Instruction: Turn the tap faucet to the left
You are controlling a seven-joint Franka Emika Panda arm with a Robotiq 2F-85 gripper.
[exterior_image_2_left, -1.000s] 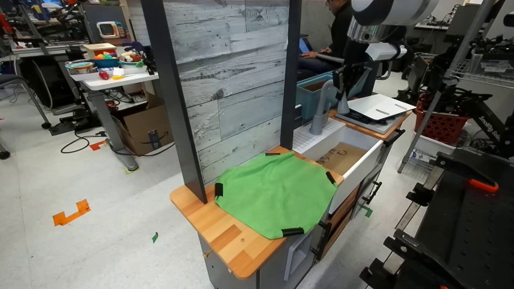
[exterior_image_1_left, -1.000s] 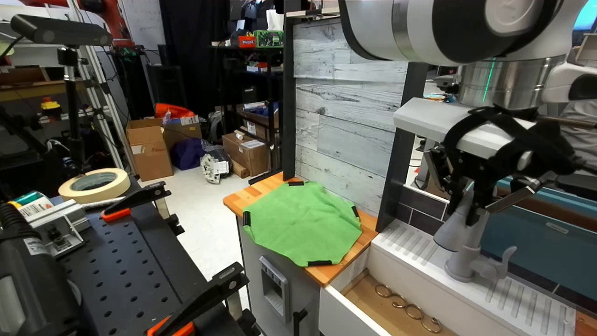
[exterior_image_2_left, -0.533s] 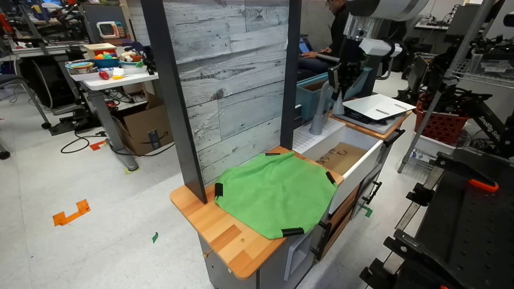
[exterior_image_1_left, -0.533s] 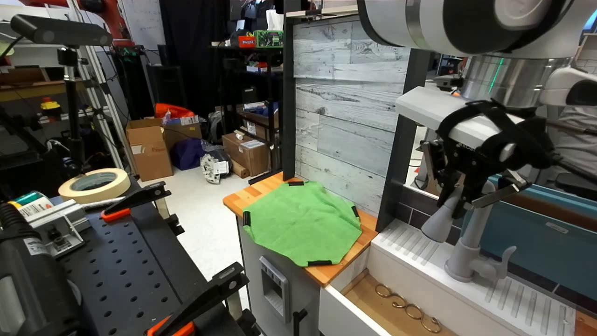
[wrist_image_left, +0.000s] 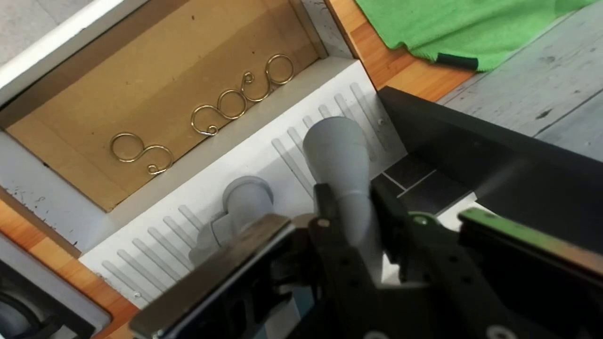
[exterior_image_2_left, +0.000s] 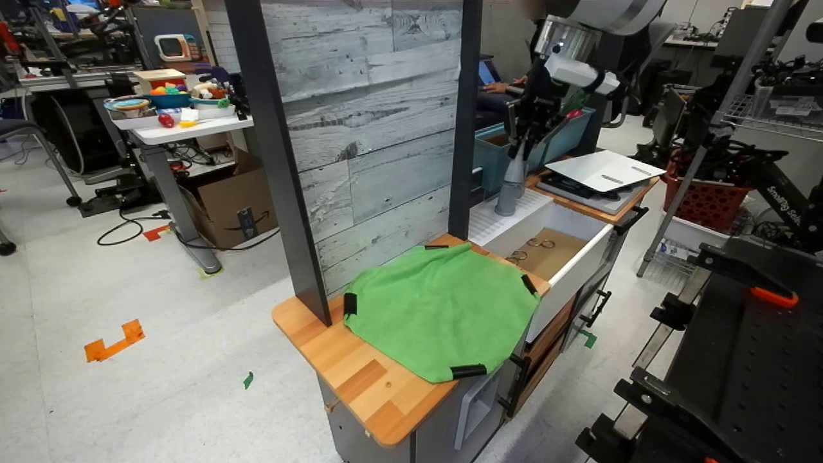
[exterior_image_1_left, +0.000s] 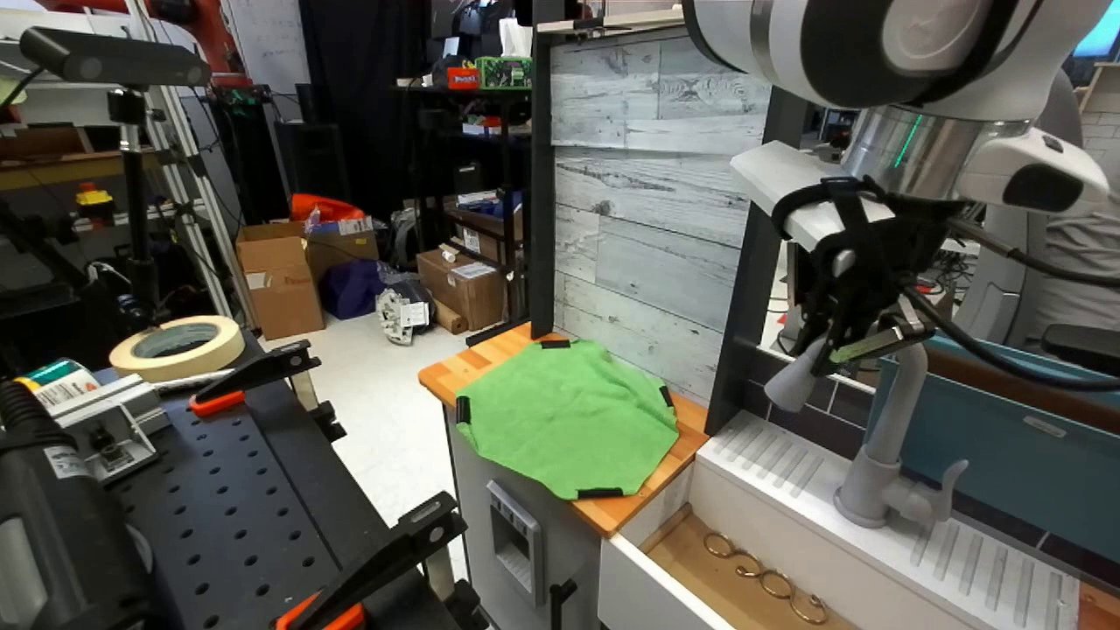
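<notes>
Tap [exterior_image_1_left: 882,468]: upright on the white ledge [wrist_image_left: 155,249], its base [exterior_image_1_left: 862,503] lower than the jaws and off to one side; the spout [wrist_image_left: 340,157] passes between them, its flared mouth [wrist_image_left: 331,134] jutting beyond their tips.
Jaws: pinching the spout, one finger [wrist_image_left: 325,202] against each side.
Swing: within the last second, jaws and spout have travelled together towards the dark post [exterior_image_1_left: 739,350]; in an exterior view the mouth [exterior_image_2_left: 514,172], earlier beside the base, now stands in line with it. Base and lever [exterior_image_1_left: 947,492] have not shifted.
Meaning: the turn is judged well under way and the hold sound; whether the sense is leftward, and how much arc remains, cannot be told. A pull off the arc could let the spout slip.
Sink [exterior_image_2_left: 571,283]: lower than the jaws, on one side of the ledge; curled wires [wrist_image_left: 245,99] lie on its floor.
Bin [exterior_image_1_left: 1015,446]: lower than the jaws, across the ledge from the sink.
Cloth [exterior_image_1_left: 569,420]: on the wooden tabletop [exterior_image_2_left: 360,366], well apart from the jaws, beyond the post.
</notes>
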